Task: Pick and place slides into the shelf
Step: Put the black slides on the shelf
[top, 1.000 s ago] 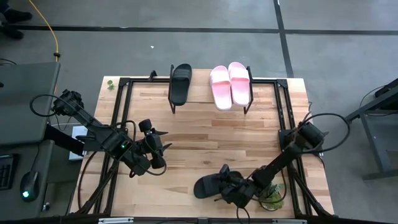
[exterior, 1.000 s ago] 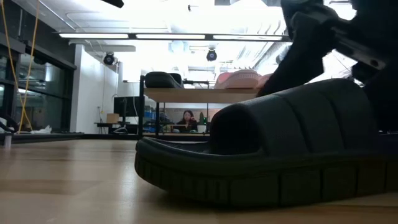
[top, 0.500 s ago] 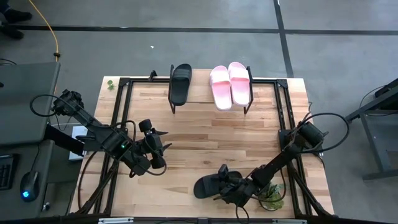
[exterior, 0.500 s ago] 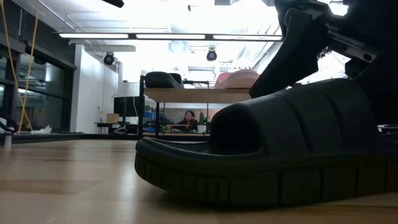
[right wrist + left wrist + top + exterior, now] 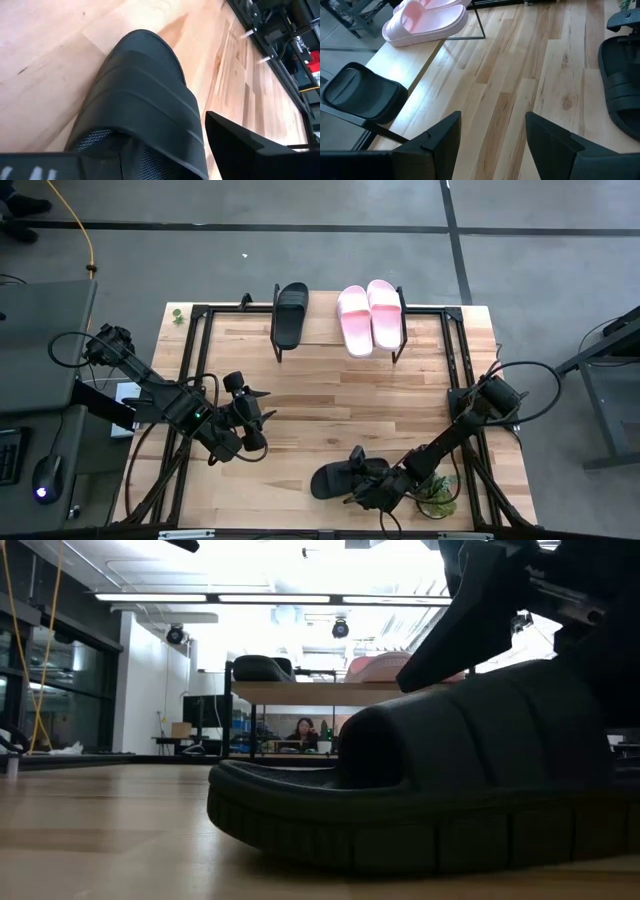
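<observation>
A black slide [image 5: 333, 478] lies sole-down near the table's near edge; it also shows in the low view [image 5: 430, 780] and the left wrist view [image 5: 620, 90]. My right gripper [image 5: 362, 477] is open over it, one finger in under the strap, the other outside the slide's long side. My left gripper [image 5: 262, 406] waits open and empty at the table's left middle [image 5: 492, 120]. The shelf [image 5: 325, 330] stands at the far edge. On its top board rest another black slide [image 5: 290, 313] and two pink slides [image 5: 370, 317], all sole-down. My right gripper straddles one side of the black slide at its strap, coming slanting down from the table's right, along the slide from its heel end. One finger [image 5: 240, 145] lies against the slide's long side [image 5: 197, 150] beside the strap. The slide rests with its sole on the table.
Black metal frame rails [image 5: 190, 380] run along the table's left and right sides [image 5: 465, 380]. A small green plant-like thing [image 5: 438, 498] lies at the near right corner by my right arm. A person [image 5: 300, 730] sits far behind the shelf. Bare wood lies mid-table [image 5: 350, 400].
My right gripper has gone a little toward the table's left, farther over the black slide. The slide has slid slightly toward the table's left, sole still on the wood.
</observation>
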`<action>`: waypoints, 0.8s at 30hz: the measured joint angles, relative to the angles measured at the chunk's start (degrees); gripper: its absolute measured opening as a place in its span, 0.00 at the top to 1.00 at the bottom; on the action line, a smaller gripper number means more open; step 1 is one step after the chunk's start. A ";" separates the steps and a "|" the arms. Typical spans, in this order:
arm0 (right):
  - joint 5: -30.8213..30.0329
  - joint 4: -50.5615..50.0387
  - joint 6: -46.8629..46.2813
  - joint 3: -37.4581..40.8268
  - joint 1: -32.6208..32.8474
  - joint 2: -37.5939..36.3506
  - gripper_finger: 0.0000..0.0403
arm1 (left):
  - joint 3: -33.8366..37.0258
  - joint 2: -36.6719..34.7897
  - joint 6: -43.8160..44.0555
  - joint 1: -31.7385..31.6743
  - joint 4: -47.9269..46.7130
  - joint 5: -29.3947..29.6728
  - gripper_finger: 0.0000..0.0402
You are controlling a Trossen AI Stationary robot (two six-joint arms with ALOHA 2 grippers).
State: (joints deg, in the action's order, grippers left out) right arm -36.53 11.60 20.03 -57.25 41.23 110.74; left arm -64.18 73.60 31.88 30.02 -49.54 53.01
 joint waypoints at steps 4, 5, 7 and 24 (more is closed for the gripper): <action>0.68 0.00 -0.26 0.00 -0.01 0.00 0.57 | 0.00 0.00 0.00 0.00 0.00 0.00 0.49; 1.27 0.00 -0.24 0.00 -0.05 0.00 0.58 | 0.00 0.00 0.00 0.00 0.00 0.00 0.49; 2.38 -0.02 -0.08 0.00 -0.27 0.00 0.62 | 0.00 0.00 0.00 0.00 0.00 0.00 0.49; 2.39 0.17 -3.30 0.00 -0.82 -0.07 0.98 | 0.00 0.00 0.00 0.00 0.00 0.00 0.49</action>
State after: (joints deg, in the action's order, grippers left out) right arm -34.14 11.77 16.73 -57.25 40.41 110.67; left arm -64.18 73.60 31.88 30.02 -49.54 53.01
